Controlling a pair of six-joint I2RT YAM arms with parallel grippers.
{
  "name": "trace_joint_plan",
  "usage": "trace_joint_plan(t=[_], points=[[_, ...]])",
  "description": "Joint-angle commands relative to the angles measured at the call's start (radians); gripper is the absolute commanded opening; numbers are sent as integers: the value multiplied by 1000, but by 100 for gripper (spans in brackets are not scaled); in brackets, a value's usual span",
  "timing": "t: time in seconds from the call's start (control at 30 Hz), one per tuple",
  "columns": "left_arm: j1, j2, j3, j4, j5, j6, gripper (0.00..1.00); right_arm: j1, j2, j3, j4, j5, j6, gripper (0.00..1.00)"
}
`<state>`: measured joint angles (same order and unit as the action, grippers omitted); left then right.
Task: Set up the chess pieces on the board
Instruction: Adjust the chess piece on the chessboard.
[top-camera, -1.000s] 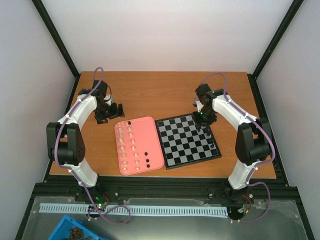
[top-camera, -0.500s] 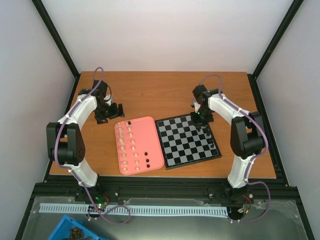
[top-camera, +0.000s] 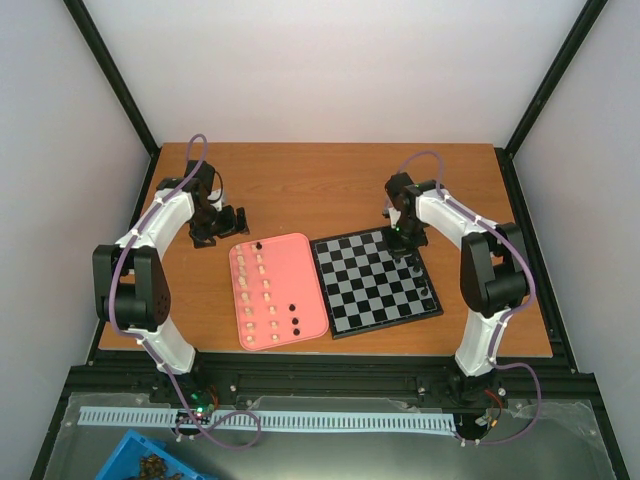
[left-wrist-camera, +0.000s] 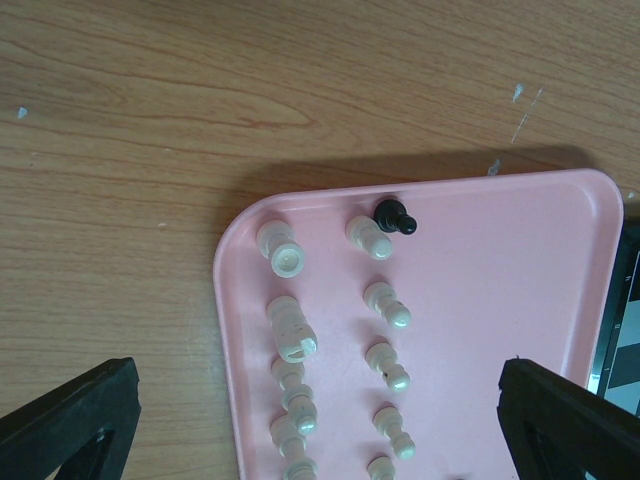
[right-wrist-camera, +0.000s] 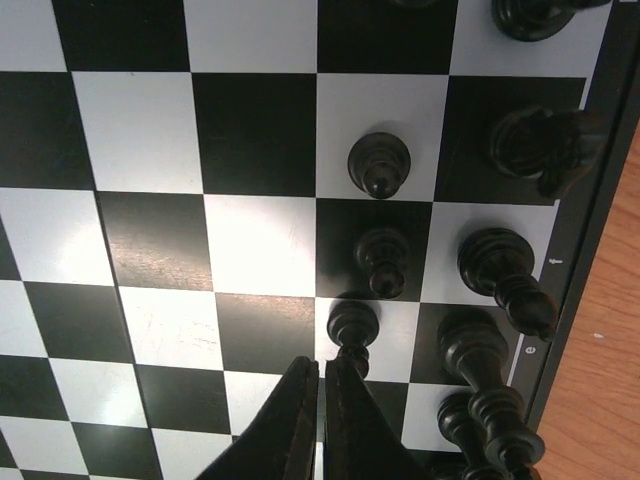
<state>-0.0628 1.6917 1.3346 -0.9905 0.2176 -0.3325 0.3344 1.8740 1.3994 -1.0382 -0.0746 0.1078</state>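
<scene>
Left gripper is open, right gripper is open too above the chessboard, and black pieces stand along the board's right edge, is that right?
Not quite: the right gripper is shut, fingers together on nothing, as the right wrist view shows. The left gripper is open, and black pieces do stand along the right edge of the board.

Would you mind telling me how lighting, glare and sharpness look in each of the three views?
Top external: soft, even light, but the chess pieces are too small to resolve. Left wrist: sharp, with the pink tray casting a dark shadow on the table. Right wrist: glare sheens the board, and black pieces blend into dark squares.
</scene>
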Motion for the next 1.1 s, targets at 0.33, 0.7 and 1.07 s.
trace_joint_plan(t=[0.33, 0.7, 1.07], points=[[-6, 4, 27, -2, 6, -3, 100, 3, -17, -55, 3, 30, -17, 6], [-5, 2, 23, 0, 8, -3, 100, 3, -66, -44, -33, -8, -18, 7], [-6, -1, 19, 1, 6, -3, 100, 3, -28, 34, -41, 75, 14, 7]])
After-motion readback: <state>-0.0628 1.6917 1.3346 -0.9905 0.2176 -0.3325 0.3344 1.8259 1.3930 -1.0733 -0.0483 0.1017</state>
